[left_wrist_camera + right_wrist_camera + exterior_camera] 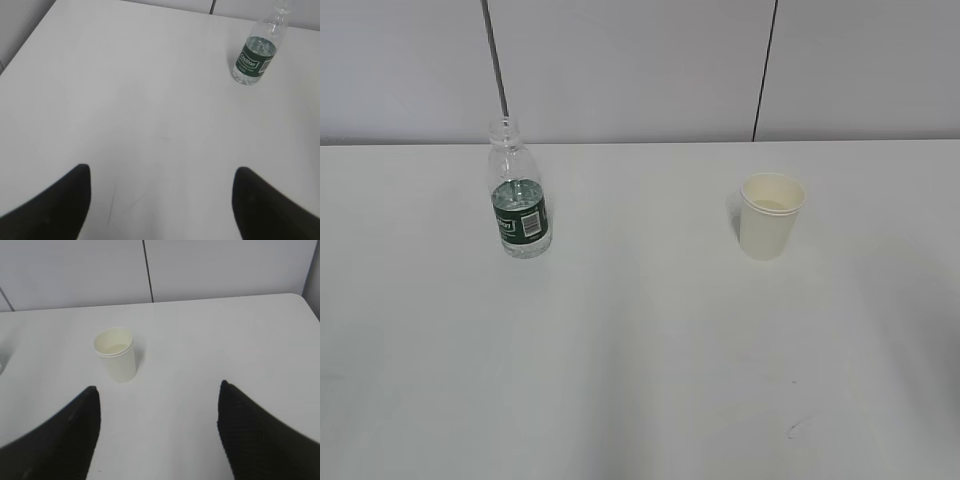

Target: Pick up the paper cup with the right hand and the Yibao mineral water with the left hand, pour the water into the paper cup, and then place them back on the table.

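The Yibao mineral water point(520, 200), a clear capless bottle with a dark green label, stands upright on the white table point(640, 340) at the left. It also shows in the left wrist view point(256, 55), far ahead and right of my left gripper point(162, 172), which is open and empty. The cream-white paper cup point(770, 215) stands upright at the right. In the right wrist view the cup point(116, 354) is ahead and left of my right gripper point(157, 390), which is open and empty. Neither arm shows in the exterior view.
A grey panelled wall point(640, 70) runs behind the table's far edge. A small dark scuff point(792, 430) marks the tabletop at the front right. The table's left edge point(27, 50) and right corner point(306, 302) show in the wrist views.
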Controlling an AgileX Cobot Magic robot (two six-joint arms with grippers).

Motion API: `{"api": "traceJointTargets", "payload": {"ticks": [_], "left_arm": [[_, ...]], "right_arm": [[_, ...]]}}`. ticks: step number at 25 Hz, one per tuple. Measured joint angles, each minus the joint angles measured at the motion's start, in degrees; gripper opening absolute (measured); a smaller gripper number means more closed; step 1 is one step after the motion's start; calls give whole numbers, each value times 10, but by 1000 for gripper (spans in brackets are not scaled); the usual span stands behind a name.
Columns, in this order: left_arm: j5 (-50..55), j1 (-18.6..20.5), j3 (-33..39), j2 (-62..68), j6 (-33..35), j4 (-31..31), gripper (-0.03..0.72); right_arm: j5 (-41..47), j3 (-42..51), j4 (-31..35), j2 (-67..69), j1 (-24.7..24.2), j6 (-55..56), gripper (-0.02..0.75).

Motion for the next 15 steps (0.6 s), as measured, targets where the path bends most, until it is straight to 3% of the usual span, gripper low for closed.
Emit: {"api": "traceJointTargets", "payload": {"ticks": [6, 15], "left_arm": [[0, 0, 0, 0, 0, 0, 531], [0, 0, 0, 0, 0, 0, 531]], "right_arm": [[94, 0, 115, -78, 0, -142, 572], [247, 0, 130, -210, 0, -162, 572]]}}
